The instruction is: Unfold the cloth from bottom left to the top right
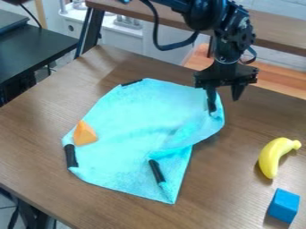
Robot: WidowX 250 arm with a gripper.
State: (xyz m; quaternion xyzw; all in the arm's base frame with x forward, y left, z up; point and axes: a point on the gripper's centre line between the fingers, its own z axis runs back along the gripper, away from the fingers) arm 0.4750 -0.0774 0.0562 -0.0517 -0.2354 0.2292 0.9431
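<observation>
The gripper (225,101) hangs over the cloth's upper right edge, open, with its two fingers spread apart. One finger overlaps the cloth near that edge, while the other is just outside it. The light blue cloth (131,120) lies in the middle of the table, mostly spread out. A raised, curved fold runs along its right side, above a flatter lower right part. Black strips mark its top edge, its left corner and the lower right part beside the fold.
An orange wedge (85,133) rests on the cloth's left part. To the right of the cloth are a yellow banana (275,154) and, below it, a blue block (284,205) near the right side of the brown table (36,129). A dark table stands at the upper left.
</observation>
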